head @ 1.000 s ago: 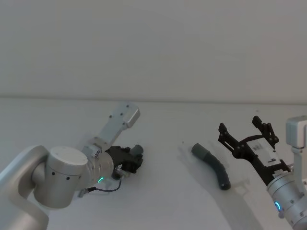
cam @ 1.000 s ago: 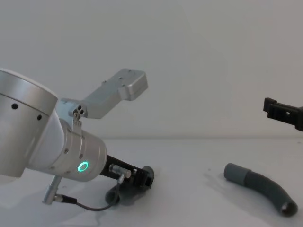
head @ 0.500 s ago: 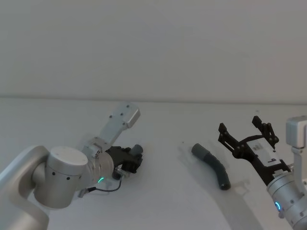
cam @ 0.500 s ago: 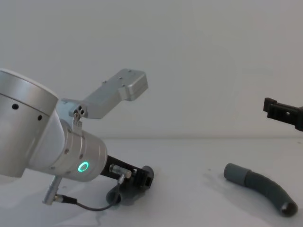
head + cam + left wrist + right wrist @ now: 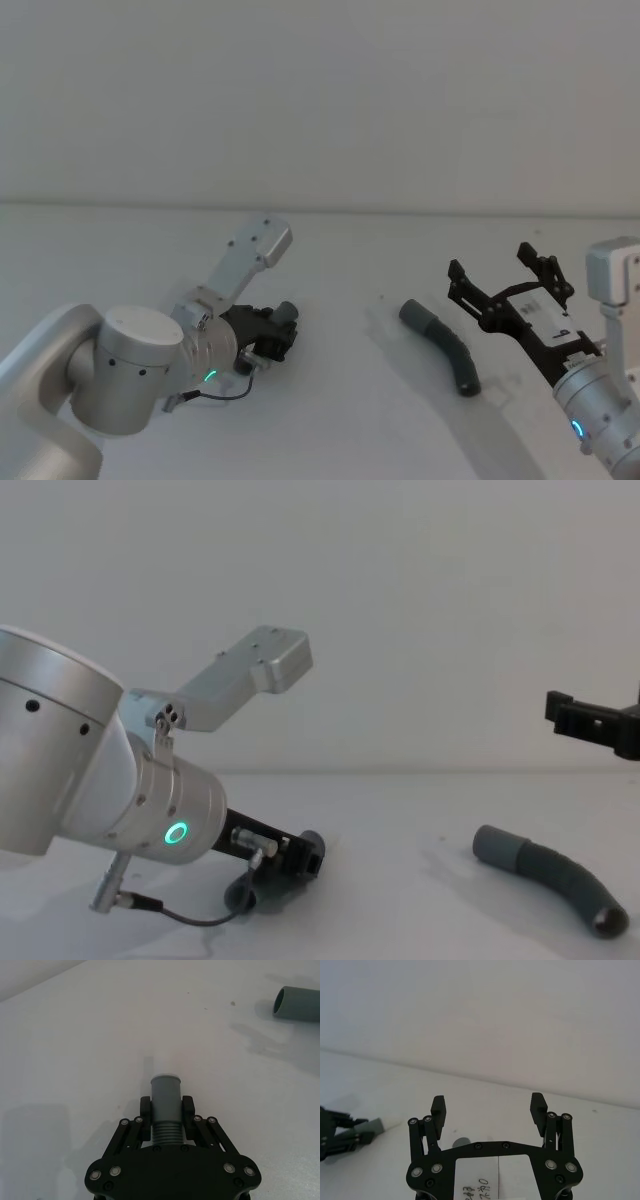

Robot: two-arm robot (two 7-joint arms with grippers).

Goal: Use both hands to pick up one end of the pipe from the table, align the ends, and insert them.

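Observation:
My left gripper (image 5: 277,330) lies low on the white table (image 5: 340,430) and is shut on the shorter grey pipe piece (image 5: 165,1100). The piece's whitish tip pokes out ahead of the fingers (image 5: 145,1112). In the chest view the left gripper (image 5: 296,856) sits just over the table with that piece's end (image 5: 312,839) showing. The longer curved pipe piece (image 5: 444,346) lies loose on the table to the right, its wider collar (image 5: 297,1004) turned toward the left gripper. My right gripper (image 5: 492,263) hovers open above and right of it, holding nothing (image 5: 488,1104).
A silver bracket (image 5: 258,247) sticks up from the left wrist, and a thin black cable (image 5: 190,916) loops beneath it. A pale wall (image 5: 320,100) rises behind the table's far edge. Bare table lies between the two pipe pieces.
The right gripper has shifted slightly left, toward the longer pipe piece. The left gripper and both pipe pieces have stayed put.

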